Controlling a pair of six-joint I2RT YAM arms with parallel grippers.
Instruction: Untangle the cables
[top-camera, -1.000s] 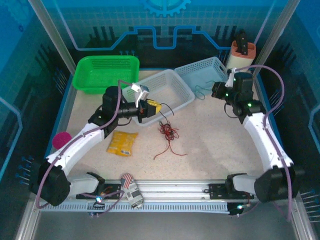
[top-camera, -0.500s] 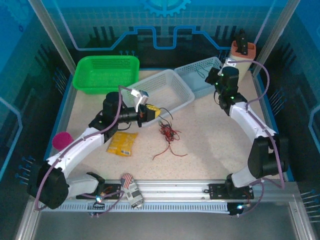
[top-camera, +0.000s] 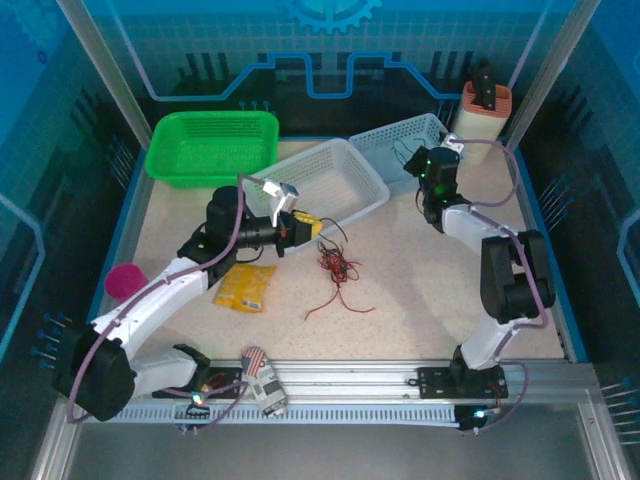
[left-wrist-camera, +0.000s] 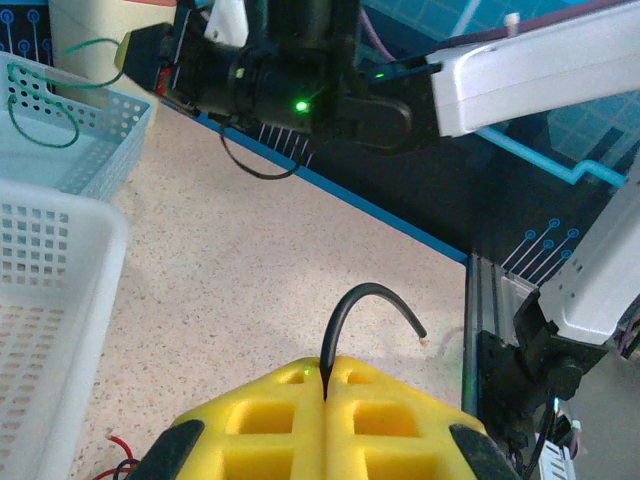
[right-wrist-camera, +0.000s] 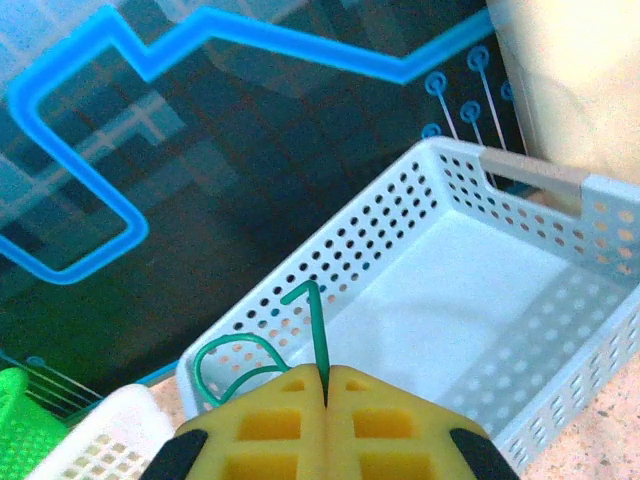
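Red cable (top-camera: 337, 264): a loose knotted bundle lying on the table (top-camera: 420, 290), just on the near side of the white basket (top-camera: 355, 213), with one tail trailing nearer; the black cable is tangled in it.
Handling, red: it looks very light and limp, so it will likely drag as a clump. I would pinch a free tail and not the knot.
Left gripper (left-wrist-camera: 326, 385): at the near-left corner of the white basket, yellow pads pressed together on the black cable (left-wrist-camera: 372, 292).
Black cable: it rises from the seam between the pads and arches over to a free end in the air.
Handling, black: springy enough to hold its curve, and thin and smooth, so it may slip. A grip close to the end seems best.
Right gripper (right-wrist-camera: 326, 385): past the far-right end of the white basket, pads clamped on the green cable (right-wrist-camera: 316, 330).
Green cable: a short end stands up from the pads, and a loop hangs by the rim of the pale blue basket (right-wrist-camera: 380, 230).
Risk: the loop could snag in the basket's perforated wall.
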